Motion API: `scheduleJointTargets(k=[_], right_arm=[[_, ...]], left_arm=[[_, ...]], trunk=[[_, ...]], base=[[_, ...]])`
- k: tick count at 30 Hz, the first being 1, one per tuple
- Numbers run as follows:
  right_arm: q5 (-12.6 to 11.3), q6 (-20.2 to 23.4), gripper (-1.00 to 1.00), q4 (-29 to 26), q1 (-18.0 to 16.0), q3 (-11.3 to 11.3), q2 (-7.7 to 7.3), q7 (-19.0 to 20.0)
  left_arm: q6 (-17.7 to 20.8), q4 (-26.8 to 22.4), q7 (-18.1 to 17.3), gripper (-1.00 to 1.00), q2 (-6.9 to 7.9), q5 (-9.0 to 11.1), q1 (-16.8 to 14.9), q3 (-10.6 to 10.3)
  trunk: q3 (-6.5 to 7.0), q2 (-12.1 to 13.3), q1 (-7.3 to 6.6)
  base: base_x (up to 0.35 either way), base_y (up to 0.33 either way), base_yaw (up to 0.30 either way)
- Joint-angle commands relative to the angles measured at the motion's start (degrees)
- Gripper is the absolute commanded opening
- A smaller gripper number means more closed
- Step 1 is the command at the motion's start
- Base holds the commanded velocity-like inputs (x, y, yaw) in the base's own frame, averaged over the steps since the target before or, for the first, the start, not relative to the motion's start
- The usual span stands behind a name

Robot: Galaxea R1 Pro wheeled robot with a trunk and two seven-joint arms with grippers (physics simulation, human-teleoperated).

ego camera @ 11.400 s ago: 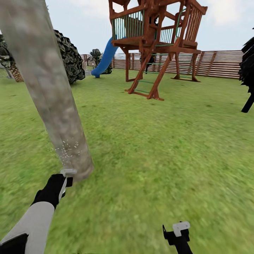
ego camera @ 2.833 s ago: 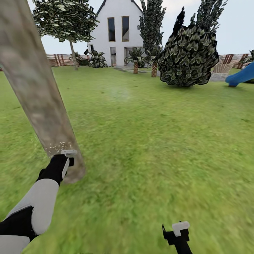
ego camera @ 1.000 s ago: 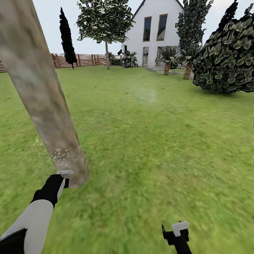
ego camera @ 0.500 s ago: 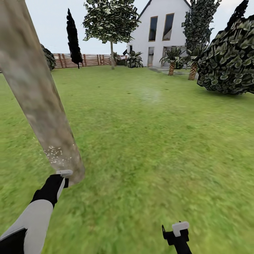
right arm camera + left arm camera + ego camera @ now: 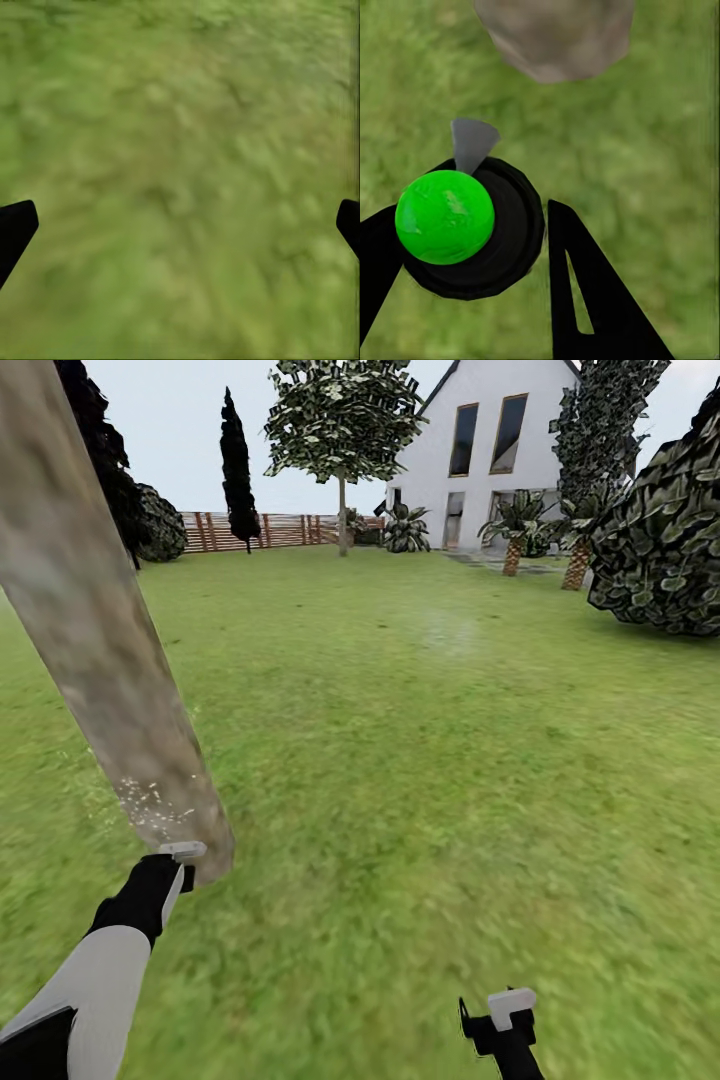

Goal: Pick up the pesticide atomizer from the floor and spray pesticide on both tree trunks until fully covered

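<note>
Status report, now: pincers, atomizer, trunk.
Left pincer shut on atomizer. Right pincer open over grass. White specks low on trunk. Nothing in the way.

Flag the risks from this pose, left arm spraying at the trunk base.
1. Coverage: white specks sit on a low band of the tree trunk; the stretch above looks bare, so it may stay uncovered.
2. Collision: the left pincer holding the atomizer is very near the trunk base; any forward creep could hit it.
3. The second tree stands far across the lawn.
</note>
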Motion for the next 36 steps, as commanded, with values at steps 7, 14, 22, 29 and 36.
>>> scheduleJointTargets(k=[7, 14, 22, 29, 36], right_arm=[[0.3, 0.1, 1.0, 0.0, 0.0, 0.4, 0.0, -0.6], [0.3, 0.1, 1.0, 0.0, 0.0, 0.4, 0.08, -0.6], [0.3, 0.1, 1.0, 0.0, 0.0, 0.4, 0.09, -0.6], [0.3, 0.1, 1.0, 0.0, 0.0, 0.4, 0.1, -0.6], [0.3, 0.1, 1.0, 0.0, 0.0, 0.4, 0.1, -0.6]], left_arm=[[0.2, -0.1, 0.2, -1.0, -0.03, 0.0, 0.0, 0.2], [0.2, -0.1, 0.2, -1.0, -0.08, 0.2, 0.0, 0.2], [0.1, -0.1, 0.2, -1.0, -0.24, 0.2, 0.0, 0.2], [0.1, -0.1, 0.2, -1.0, -0.58, 0.2, 0.0, 0.2], [0.0, -0.1, 0.2, -1.0, -0.73, 0.2, 0.0, 0.2]], trunk=[[-0.05, 0.0, 0.01], [-0.05, 0.0, 0.01], [-0.05, 0.0, 0.01], [-0.05, 0.0, 0.01], [-0.05, 0.0, 0.01]], base=[[0.173, -0.253, 0.007], [0.235, -0.201, 0.234], [0.24, -0.197, 0.277], [0.193, -0.219, 0.239], [0.022, -0.269, 0.012]])
